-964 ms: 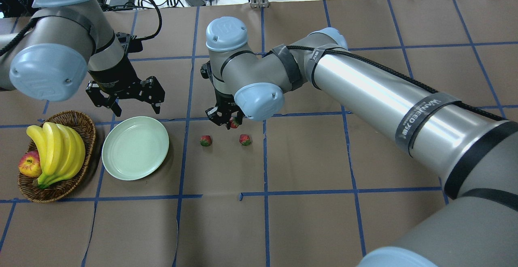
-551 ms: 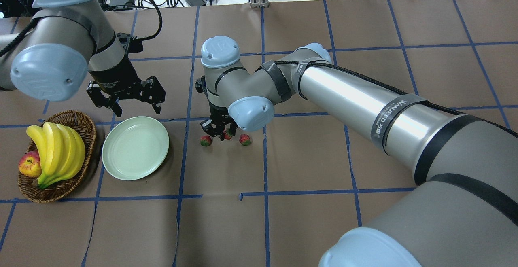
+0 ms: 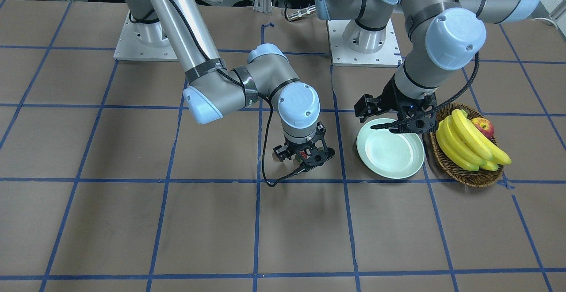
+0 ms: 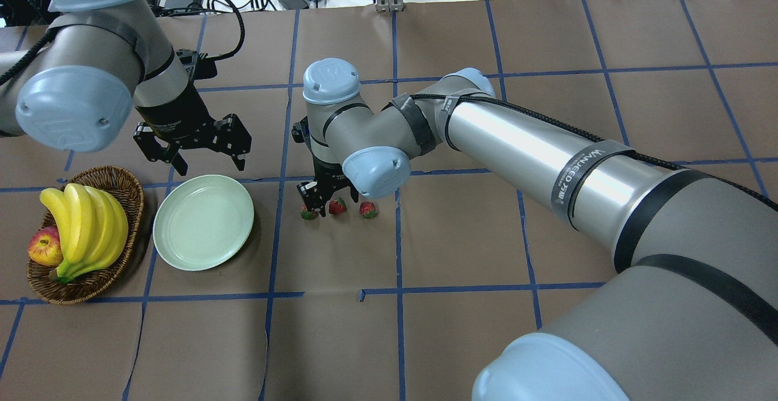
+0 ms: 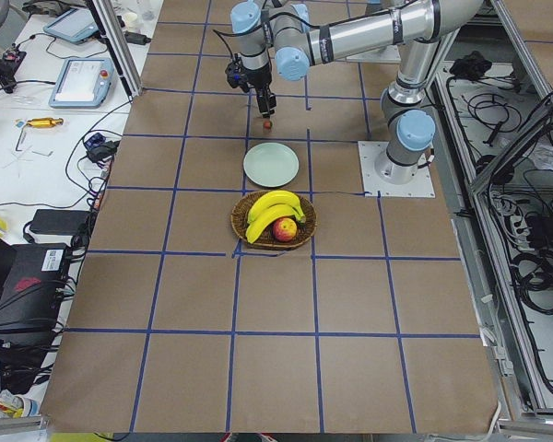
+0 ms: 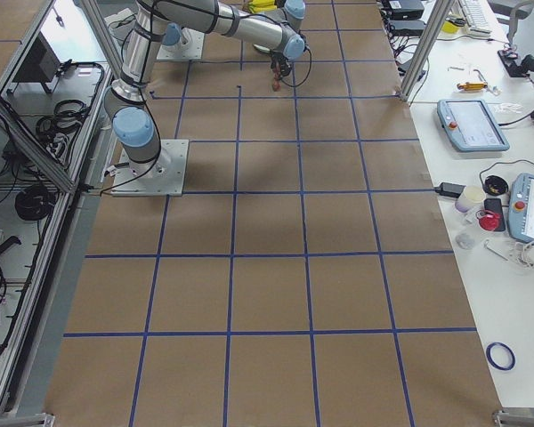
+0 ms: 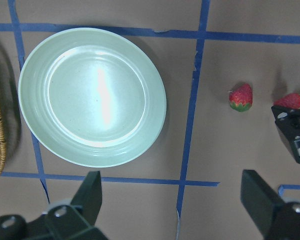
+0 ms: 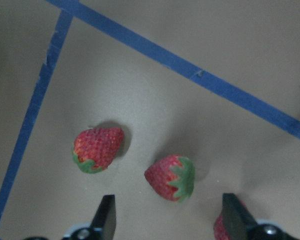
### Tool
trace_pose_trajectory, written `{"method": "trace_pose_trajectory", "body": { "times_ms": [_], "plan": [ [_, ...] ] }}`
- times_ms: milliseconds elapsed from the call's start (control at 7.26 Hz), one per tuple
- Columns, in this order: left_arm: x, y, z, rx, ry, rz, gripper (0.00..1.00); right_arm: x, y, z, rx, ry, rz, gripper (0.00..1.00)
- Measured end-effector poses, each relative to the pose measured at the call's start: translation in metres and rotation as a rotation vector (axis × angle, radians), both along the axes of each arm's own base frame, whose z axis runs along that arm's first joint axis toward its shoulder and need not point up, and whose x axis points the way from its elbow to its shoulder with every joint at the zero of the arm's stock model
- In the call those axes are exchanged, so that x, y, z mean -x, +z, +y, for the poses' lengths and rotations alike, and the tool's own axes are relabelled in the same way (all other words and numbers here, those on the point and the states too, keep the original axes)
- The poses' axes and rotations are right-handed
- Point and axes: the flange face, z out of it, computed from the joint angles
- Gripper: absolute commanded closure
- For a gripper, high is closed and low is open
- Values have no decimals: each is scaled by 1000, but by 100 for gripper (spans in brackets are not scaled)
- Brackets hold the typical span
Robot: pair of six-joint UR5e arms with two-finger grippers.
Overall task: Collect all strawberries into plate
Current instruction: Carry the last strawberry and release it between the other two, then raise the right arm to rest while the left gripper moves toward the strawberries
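Three strawberries lie in a row on the brown table: the left one (image 4: 309,212), the middle one (image 4: 337,206) and the right one (image 4: 367,209). My right gripper (image 4: 328,197) is open, low over the middle strawberry (image 8: 171,176), which lies between its fingers (image 8: 106,217) untouched; the left strawberry (image 8: 97,149) lies beside it. The empty mint-green plate (image 4: 203,222) sits to their left. My left gripper (image 4: 209,166) is open and empty, hovering over the plate's far rim (image 7: 92,97). Its wrist view also shows the left strawberry (image 7: 241,97).
A wicker basket (image 4: 130,191) with bananas (image 4: 85,225) and an apple (image 4: 44,247) stands just left of the plate. The right arm's forearm (image 4: 547,152) spans the right half of the table.
My right gripper has come down with the third strawberry. That strawberry now lies on the table between the other two, with the fingers apart.
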Motion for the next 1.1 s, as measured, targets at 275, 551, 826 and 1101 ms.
{"method": "trace_pose_trajectory", "body": {
  "times_ms": [275, 551, 826, 1101],
  "plan": [
    [0, 1, -1, 6, 7, -2, 0, 19, 49, -4, 37, -25, 10, 0],
    [0, -1, -3, 11, 15, -1, 0, 83, 111, -16, 35, -101, 67, 0],
    [9, -13, -7, -8, 0, 0, 0, 162, 168, -24, 22, -198, 123, 0],
    [25, -30, -18, 5, -25, 17, 0, 221, 204, -23, 10, -284, 151, 0]
  ]
}}
